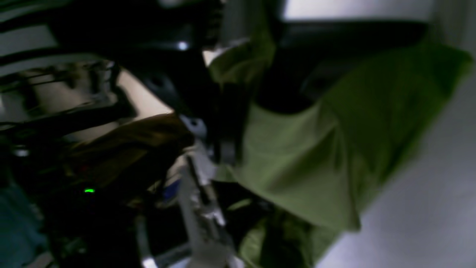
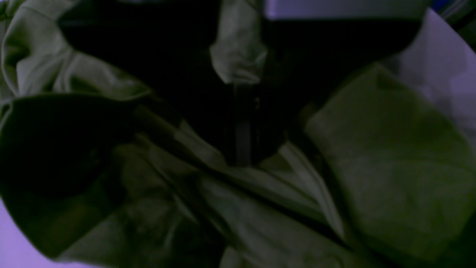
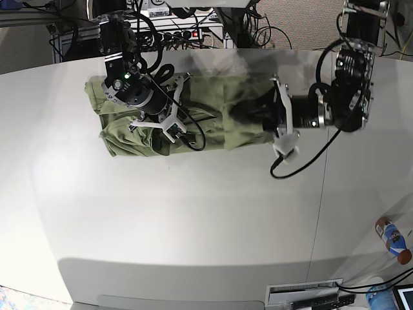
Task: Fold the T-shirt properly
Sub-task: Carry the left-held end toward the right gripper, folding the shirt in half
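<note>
T-shirt (image 3: 213, 110) on white table (image 3: 193, 213), cables (image 3: 193, 26) behind

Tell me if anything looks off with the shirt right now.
The T-shirt lies bunched and wrinkled across the far side of the table, its left end crumpled into uneven lumps, not a flat fold.

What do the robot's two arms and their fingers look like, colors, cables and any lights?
Both arms are mostly black with silver-grey metal joints. The right arm shows a small green light and a white bracket frame near its wrist; black cables loop beside it. The left arm has white bracket pieces at its gripper end and a black cable hanging in a loop. The fingers look dark; detail is blurred.
</note>
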Controlling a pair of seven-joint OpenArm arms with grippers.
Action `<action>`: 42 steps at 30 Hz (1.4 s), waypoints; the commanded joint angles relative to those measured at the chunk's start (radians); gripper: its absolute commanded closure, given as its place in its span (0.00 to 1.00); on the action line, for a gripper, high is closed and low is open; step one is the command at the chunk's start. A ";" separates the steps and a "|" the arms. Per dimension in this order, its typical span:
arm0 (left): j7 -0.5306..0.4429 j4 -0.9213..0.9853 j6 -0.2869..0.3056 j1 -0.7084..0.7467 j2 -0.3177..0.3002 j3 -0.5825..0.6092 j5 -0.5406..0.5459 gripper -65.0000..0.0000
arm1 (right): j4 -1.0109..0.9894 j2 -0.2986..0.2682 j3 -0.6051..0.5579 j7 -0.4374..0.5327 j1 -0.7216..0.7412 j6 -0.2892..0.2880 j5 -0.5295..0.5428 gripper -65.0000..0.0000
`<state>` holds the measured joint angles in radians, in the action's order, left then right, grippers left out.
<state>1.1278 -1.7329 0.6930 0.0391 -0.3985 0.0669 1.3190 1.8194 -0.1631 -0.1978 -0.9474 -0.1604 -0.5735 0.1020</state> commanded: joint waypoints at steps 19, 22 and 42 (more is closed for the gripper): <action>0.032 -0.015 0.005 -0.103 0.100 -0.006 0.027 0.59 | 0.017 0.000 0.003 0.039 0.011 0.002 0.010 1.00; 0.114 -0.016 0.005 -0.102 0.086 -0.006 0.051 0.59 | 0.019 0.000 0.011 0.038 0.011 0.002 0.010 1.00; -0.068 -0.016 0.005 0.016 0.004 -0.001 -0.110 1.00 | 0.385 -0.003 0.161 -0.117 -0.126 0.001 0.058 1.00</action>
<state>1.0798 -1.7325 0.6930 0.0685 -0.3893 0.0681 1.1805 2.1845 -0.1635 -0.0341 -1.0901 -0.2947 -0.5732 0.1543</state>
